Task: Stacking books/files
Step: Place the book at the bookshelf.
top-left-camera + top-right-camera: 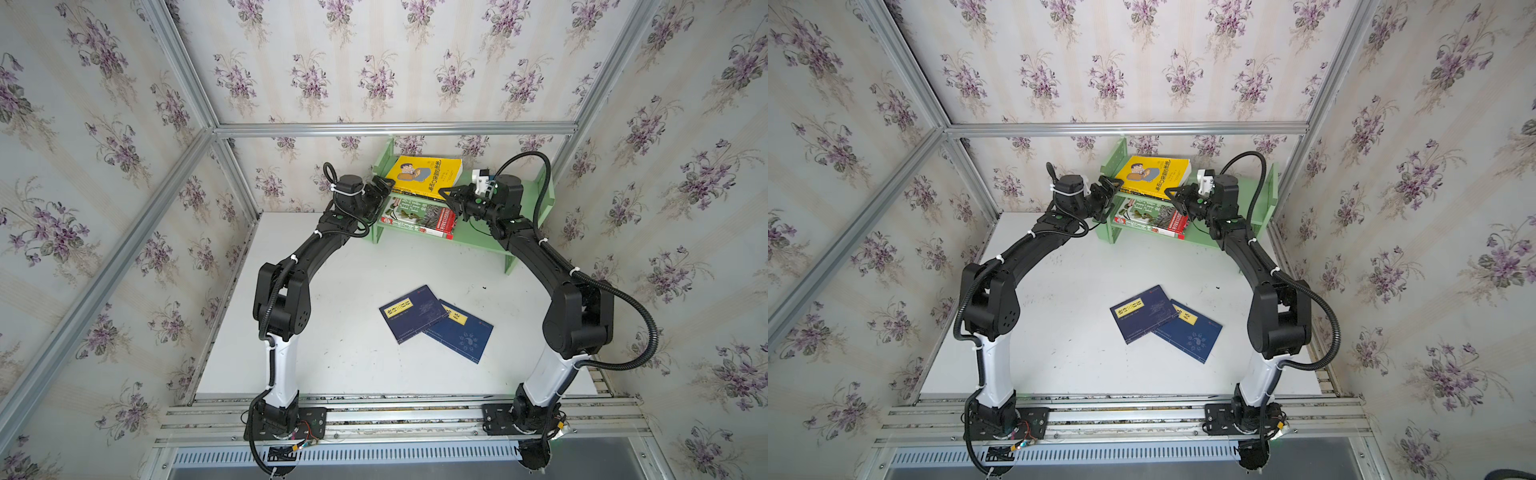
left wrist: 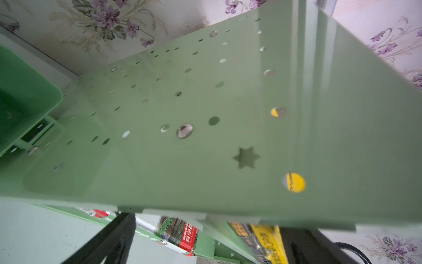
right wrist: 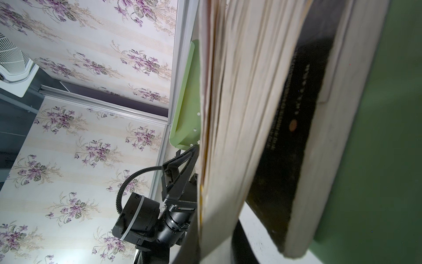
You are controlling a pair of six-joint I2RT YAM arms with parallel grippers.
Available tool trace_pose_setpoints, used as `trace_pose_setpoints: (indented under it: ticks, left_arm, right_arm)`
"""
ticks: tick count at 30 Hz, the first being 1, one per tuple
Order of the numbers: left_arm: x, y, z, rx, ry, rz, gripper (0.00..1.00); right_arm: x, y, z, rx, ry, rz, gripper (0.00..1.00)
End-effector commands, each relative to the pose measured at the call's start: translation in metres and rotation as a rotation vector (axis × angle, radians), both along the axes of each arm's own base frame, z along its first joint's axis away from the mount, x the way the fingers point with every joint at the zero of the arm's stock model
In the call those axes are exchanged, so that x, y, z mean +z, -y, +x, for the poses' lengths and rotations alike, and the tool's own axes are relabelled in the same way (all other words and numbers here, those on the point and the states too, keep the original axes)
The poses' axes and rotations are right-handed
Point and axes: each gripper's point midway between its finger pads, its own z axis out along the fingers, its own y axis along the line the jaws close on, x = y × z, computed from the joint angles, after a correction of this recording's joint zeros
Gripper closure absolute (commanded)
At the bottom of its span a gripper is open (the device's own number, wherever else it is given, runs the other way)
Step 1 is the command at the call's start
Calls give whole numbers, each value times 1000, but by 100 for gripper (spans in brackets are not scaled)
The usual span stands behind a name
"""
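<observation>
Right gripper (image 1: 445,192) clenched on the near corner of the yellow book (image 1: 428,174), which lay tilted on the black book (image 3: 292,137) on the shelf's (image 1: 478,243) upper tier; probably squaring it onto the pile. Left gripper (image 1: 384,185) released, jaws wide, at the shelf's end panel, perhaps as a stop. Green book (image 1: 415,216) lay on the lower tier. Two navy books (image 1: 409,313) overlapped on the table (image 1: 332,332), not yet stacked.

Both arms rise from their bases with elbows bent outward and forearms reaching toward the green shelf (image 1: 473,243). The left pincer (image 1: 381,186) sits at the shelf's left end, jaws spread wide, holding nothing. The right pincer (image 1: 448,193) is clamped on the yellow book (image 1: 428,174) at the shelf's upper tier.
</observation>
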Motion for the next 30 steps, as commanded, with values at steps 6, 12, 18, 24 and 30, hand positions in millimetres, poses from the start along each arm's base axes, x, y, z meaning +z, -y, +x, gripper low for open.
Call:
trace_pose_setpoints:
  ticks: [6, 12, 18, 24, 30]
  left_arm:
    - [-11, -1, 3, 23, -40, 4, 0]
    - [-14, 2, 4, 19, -47, -1, 0]
    - [-14, 1, 4, 22, -49, -2, 0]
    - [-13, 2, 5, 21, -49, -8, 0]
    - [-11, 2, 4, 18, -48, -10, 0]
  right_arm:
    - [6, 6, 3, -15, 32, -6, 99]
    - [5, 14, 7, -50, 8, -21, 75]
    - [-4, 23, 9, -88, -56, -91, 63]
    - [-6, 27, 10, -101, -73, -122, 64]
    - [-7, 29, 13, -104, -76, -150, 69]
